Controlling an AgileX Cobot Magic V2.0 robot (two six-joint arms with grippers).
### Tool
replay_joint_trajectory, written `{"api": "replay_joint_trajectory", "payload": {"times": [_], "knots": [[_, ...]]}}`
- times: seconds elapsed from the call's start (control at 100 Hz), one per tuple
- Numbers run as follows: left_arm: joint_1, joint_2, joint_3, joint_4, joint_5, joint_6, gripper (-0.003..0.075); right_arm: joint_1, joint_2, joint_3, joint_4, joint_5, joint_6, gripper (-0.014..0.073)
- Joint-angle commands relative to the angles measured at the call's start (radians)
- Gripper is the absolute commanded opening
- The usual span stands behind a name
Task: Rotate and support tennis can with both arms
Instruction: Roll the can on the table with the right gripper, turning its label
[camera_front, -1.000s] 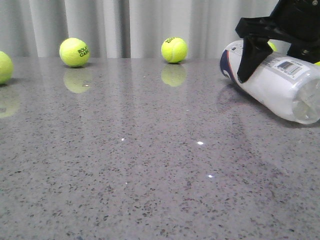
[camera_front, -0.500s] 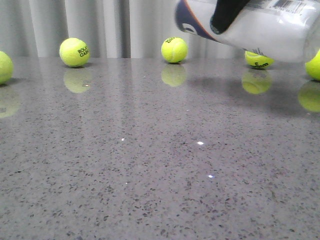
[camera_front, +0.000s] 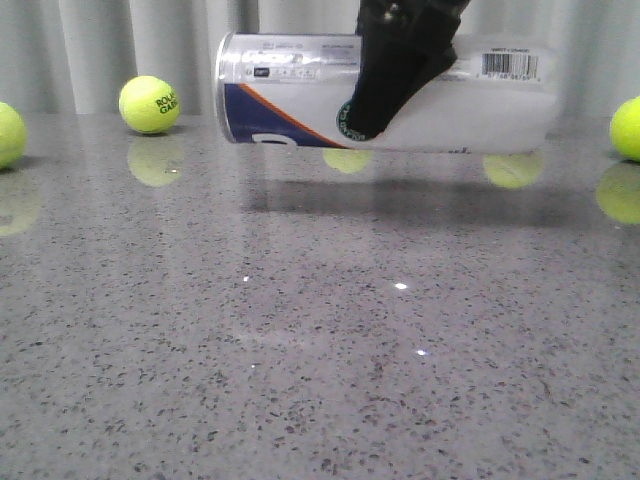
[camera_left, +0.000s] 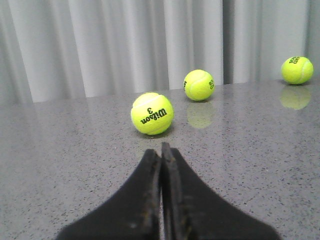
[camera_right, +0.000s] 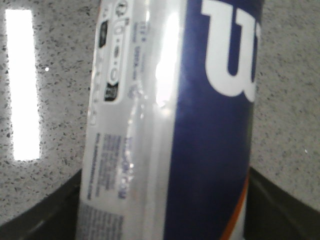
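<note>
Right gripper (camera_front: 385, 95) was clamped around the middle of the tennis can (camera_front: 290, 105), which hung level above the table (camera_front: 300, 380), in front of the curtain (label and barcode facing you). Your lift looked done and the can lay horizontal. Left gripper (camera_left: 161, 155) sat pressed closed and empty, near a Wilson ball (camera_left: 152, 113), so that arm gave no support.

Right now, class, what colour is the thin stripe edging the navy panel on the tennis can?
Orange, clearest in the front view on the tennis can.
</note>
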Motion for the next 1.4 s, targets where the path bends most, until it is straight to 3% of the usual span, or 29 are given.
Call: {"api": "replay_joint_trajectory", "payload": {"times": [0.0, 0.54, 0.88, 1.39], "knots": [[0.002, -0.038, 0.048, -0.008, -0.082, -0.01, -0.0021, 0.011, -0.024, -0.035, 0.017, -0.031, -0.072, 0.0259], [0.002, -0.038, 0.048, -0.008, -0.082, -0.01, -0.0021, 0.024, 0.068, -0.034, 0.029, 0.028, -0.122, 0.028], [0.002, -0.038, 0.048, -0.008, -0.082, -0.01, -0.0021, 0.024, 0.07, -0.034, 0.029, 0.038, -0.121, 0.0661], [0.002, -0.038, 0.048, -0.008, -0.082, -0.01, -0.0021, 0.024, 0.017, -0.035, 0.028, 0.039, -0.121, 0.0662]]}}
